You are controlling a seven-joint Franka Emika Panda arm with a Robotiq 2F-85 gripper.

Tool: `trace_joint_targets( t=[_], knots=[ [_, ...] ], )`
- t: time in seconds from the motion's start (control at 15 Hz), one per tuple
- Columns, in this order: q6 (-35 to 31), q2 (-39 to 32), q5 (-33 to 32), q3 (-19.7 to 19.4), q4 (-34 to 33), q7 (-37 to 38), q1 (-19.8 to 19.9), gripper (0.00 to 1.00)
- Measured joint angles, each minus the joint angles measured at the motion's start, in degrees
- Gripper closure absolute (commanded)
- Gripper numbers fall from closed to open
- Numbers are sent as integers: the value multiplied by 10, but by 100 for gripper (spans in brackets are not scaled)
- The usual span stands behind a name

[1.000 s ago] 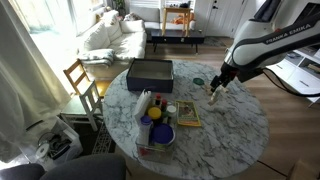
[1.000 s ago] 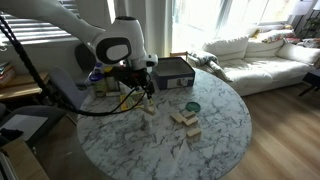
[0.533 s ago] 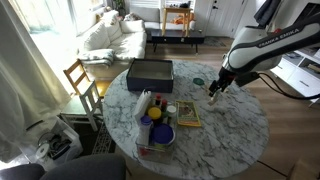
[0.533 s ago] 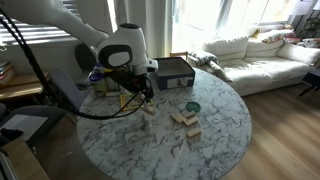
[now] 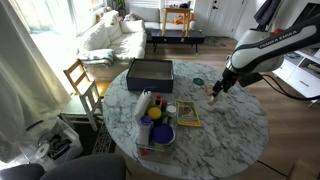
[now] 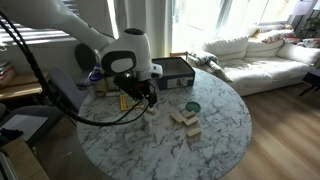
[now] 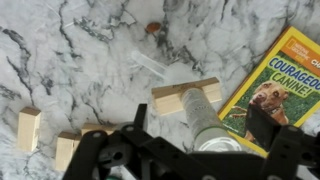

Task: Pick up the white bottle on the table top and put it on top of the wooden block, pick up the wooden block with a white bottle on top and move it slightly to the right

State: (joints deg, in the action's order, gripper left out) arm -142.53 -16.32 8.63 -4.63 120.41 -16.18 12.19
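Marble surface (image 7: 70,60) at the hand-over between the two halves of the task. The gripper (image 5: 214,92) hangs low over the surface near its edge, jaws spread to their widest and clasping nothing. In the wrist view the white bottle (image 7: 203,120) shows as a pale cylinder rising toward the camera, between the dark jaws but apart from both. Its foot rests on the wooden block (image 7: 170,99), where it appears to stand upright, though a slight lean cannot be ruled out from this angle. The block lies flat on the surface, just beside the corner of a yellow-bordered book (image 7: 278,85) and well apart from several spare blocks (image 7: 30,128) at the far side of the view. Judged from this arrangement, the placing of the bottle is complete and the step in hand is the approach to the block itself. The next move calls for lowering the open jaws past the bottle without brushing it, until they bracket the block's two long faces close to the surface. They should then close gently, lift only a little while keeping the block level, and carry it a short way to the right. The chief hazard is toppling the bottle through a tilted lift or a jaw grazing its side.
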Motion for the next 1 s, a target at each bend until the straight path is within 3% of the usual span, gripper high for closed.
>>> trace_joint_targets(
  t=[0.47, 0.87, 1.0],
  knots=[
    [-59, -2, 89, 22, 40, -140, 36, 0],
    [-164, -4, 247, 84, 86, -348, 93, 0],
    [-183, -7, 278, 98, 91, -382, 104, 0]
  ],
)
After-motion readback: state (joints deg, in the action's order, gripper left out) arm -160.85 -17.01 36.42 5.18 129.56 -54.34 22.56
